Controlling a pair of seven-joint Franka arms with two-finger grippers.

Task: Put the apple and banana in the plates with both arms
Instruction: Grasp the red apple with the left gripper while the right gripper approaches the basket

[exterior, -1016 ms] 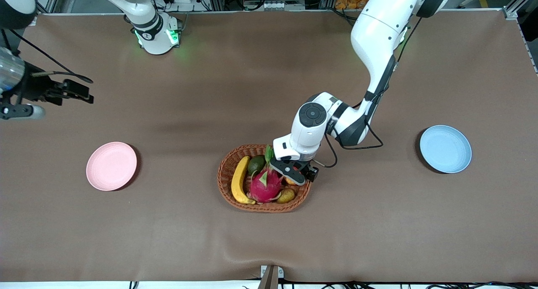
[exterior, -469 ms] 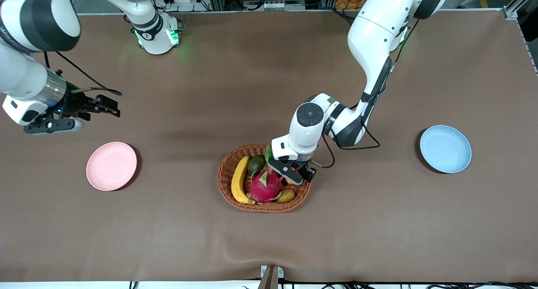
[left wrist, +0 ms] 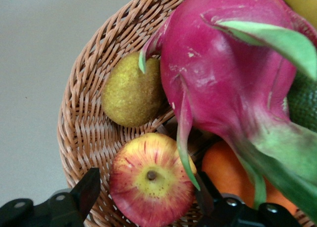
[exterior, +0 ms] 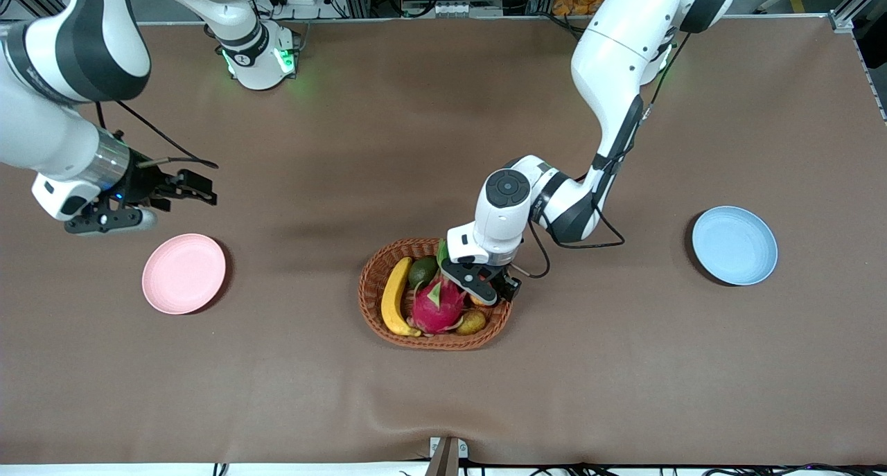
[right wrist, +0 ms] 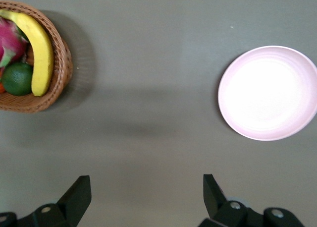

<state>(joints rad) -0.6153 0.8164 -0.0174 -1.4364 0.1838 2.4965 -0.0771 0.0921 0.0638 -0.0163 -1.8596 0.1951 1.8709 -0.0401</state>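
Left gripper (left wrist: 148, 197): down in wicker basket (exterior: 374, 282), jaws straddling apple (left wrist: 151, 177); firm pinch not confirmed.
Apple: in basket, wedged under dragon fruit (left wrist: 223, 73) leaf, beside pear (left wrist: 130, 92).
Your risk: lifting snags leaf, apple slips.
Right gripper (right wrist: 146, 197): jaws spread, over table between basket and pink plate (right wrist: 267, 92).
Banana (exterior: 393, 297): in basket.

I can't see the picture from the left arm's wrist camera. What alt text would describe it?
Close above a wicker basket, the left gripper straddles a red-and-yellow apple. A brownish-green pear, a pink dragon fruit and an orange fruit crowd beside it.
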